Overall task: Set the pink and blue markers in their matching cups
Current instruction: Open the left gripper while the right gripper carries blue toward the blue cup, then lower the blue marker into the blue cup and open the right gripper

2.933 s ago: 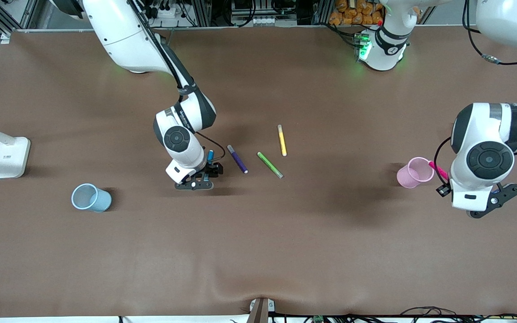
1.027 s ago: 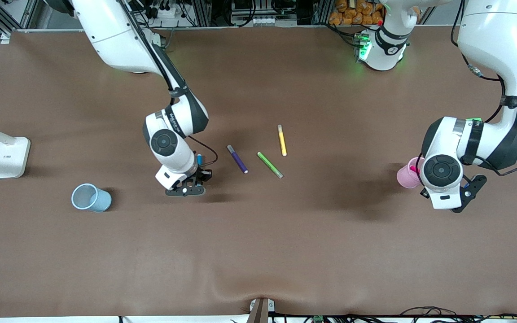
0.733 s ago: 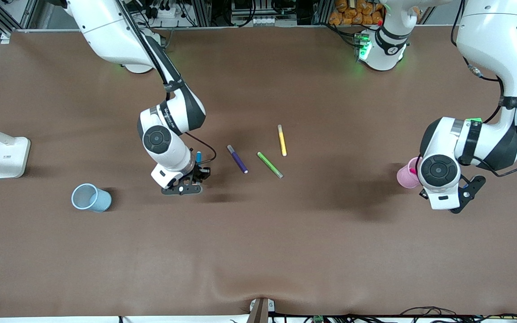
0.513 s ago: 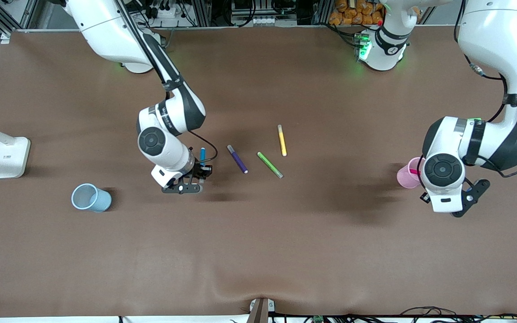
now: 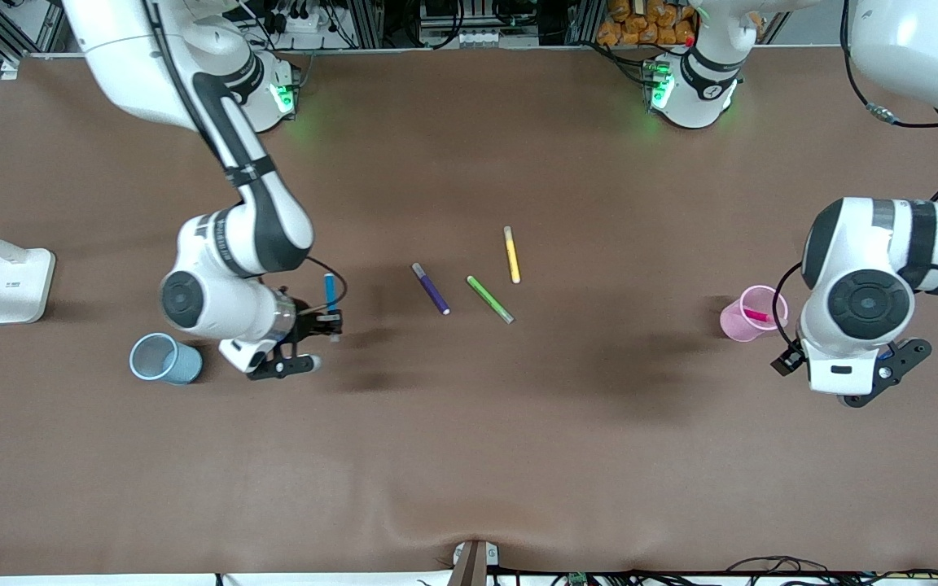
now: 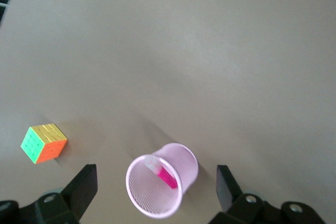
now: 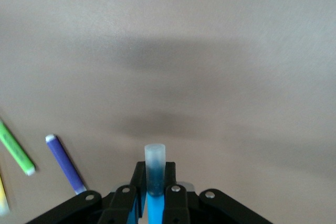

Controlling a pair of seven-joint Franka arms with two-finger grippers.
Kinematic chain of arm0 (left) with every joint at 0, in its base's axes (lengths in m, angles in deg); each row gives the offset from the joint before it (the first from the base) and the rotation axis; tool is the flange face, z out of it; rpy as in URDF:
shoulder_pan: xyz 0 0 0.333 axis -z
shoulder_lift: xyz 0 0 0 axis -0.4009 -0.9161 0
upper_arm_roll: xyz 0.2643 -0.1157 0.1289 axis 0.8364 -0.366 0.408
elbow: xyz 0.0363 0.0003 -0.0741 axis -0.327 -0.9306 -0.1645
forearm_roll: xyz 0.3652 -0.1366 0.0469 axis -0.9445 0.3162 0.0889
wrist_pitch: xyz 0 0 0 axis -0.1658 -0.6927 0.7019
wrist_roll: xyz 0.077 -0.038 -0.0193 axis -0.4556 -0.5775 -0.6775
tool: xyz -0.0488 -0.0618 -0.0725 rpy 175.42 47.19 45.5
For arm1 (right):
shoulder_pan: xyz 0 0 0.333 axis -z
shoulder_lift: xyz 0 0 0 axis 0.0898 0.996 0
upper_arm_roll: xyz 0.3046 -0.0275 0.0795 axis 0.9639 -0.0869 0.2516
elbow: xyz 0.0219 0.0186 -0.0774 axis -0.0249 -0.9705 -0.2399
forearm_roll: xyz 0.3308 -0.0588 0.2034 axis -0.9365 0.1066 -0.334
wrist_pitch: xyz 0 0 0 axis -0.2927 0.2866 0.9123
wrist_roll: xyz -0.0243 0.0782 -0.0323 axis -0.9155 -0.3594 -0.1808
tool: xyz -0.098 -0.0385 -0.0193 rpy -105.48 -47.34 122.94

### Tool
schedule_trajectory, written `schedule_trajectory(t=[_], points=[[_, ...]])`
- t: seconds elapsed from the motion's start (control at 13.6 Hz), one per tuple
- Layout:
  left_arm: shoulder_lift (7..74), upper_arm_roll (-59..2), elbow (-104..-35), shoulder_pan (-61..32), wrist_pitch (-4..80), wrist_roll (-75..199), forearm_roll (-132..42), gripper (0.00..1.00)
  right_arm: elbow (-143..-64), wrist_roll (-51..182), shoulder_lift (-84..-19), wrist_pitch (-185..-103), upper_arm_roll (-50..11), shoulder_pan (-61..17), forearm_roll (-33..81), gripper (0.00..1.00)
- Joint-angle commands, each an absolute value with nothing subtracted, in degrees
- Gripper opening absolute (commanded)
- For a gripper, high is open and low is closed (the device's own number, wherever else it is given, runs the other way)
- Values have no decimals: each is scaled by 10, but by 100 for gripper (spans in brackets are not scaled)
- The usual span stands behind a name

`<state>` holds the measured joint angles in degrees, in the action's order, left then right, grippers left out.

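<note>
The pink marker (image 5: 756, 315) stands inside the pale pink cup (image 5: 750, 313), pale tip up; both show in the left wrist view, marker (image 6: 167, 174) and cup (image 6: 178, 179). My left gripper (image 6: 156, 191) is open and empty, up in the air over the pink cup. My right gripper (image 5: 327, 322) is shut on the blue marker (image 5: 329, 291) and holds it over the table between the pens and the pale blue cup (image 5: 164, 359). The right wrist view shows the blue marker (image 7: 155, 162) pinched between the fingers (image 7: 137, 179), pale tip sticking out.
A dark purple pen (image 5: 431, 288), a green pen (image 5: 489, 299) and a yellow pen (image 5: 511, 254) lie mid-table. A white lamp base (image 5: 17, 285) stands at the right arm's end. A colour cube (image 6: 44, 142) lies near the pink cup.
My left gripper carried the pink marker to the pink cup, let it go inside and drew back up. My right gripper moved with the blue marker away from the pens toward the blue cup.
</note>
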<state>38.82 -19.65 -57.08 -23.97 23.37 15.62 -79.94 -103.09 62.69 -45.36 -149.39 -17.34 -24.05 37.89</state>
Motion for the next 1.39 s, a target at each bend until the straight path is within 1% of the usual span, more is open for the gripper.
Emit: schedule_trajectory(t=[0.0, 0.22, 0.37, 0.59, 0.88, 1.1, 1.32], points=[[395, -198, -546, -246, 215, 211, -766, 100, -999, 509, -476, -1420, -164, -190, 366, 0], [417, -202, -544, -247, 207, 251, -765, 100, -1000, 359, -506, -1400, -166, -160, 367, 0], [427, -201, -538, -247, 207, 287, -740, 100, -999, 238, -516, -1381, -166, -132, 367, 0], [445, -197, -532, -247, 200, 337, -717, 100, -995, 109, -520, -1379, -165, -103, 366, 0], [480, -195, -531, -250, 184, 403, -695, 100, -983, -4, -517, -1379, -165, -67, 337, 0], [495, -199, -531, -286, 156, 454, -645, 100, -982, -71, -517, -1350, -165, -48, 304, 0], [507, -195, -529, -294, 152, 552, -647, 100, -968, -109, -516, -1349, -165, -16, 290, 0]])
